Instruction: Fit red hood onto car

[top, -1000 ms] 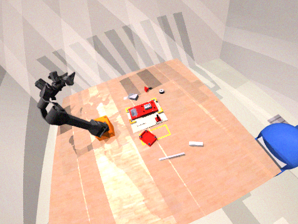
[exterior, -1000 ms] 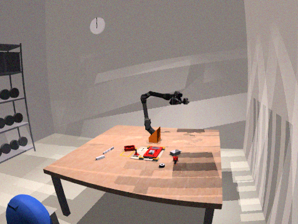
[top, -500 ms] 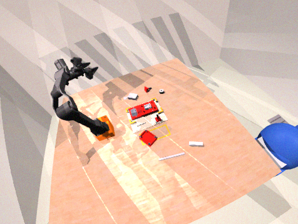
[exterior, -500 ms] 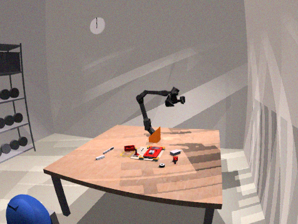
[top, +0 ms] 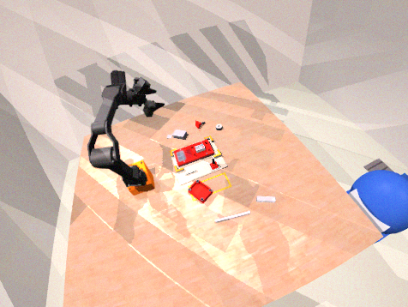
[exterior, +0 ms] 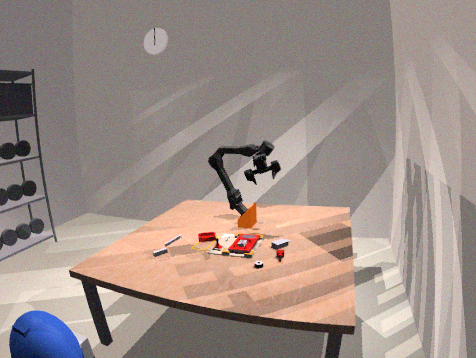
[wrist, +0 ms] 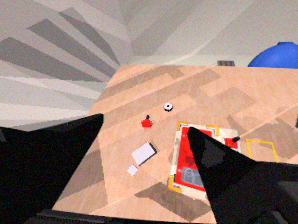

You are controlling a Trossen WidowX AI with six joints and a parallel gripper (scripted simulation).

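Jaws [top: 153, 99] [exterior: 263, 176] apart above wooden table [top: 171, 257] [exterior: 165, 280] [wrist: 115, 185]; clock [exterior: 155, 41] on grey wall [exterior: 225, 65].

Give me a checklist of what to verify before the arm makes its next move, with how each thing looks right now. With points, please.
1. Gripper [top: 159, 98] [exterior: 264, 180] [wrist: 146, 124] open and holding nothing: ok.
2. Red hood [top: 200, 191] [exterior: 206, 237] lying on the table, off the car: ok.
3. Chassis [top: 187, 157] [exterior: 238, 247] [wrist: 185, 161] sitting in its jig: ok.
4. Gripper lined up above the hood: not ok, it hangs high and off to one side.
5. All four pegs upright and undamaged: cannot tell, too small to see.
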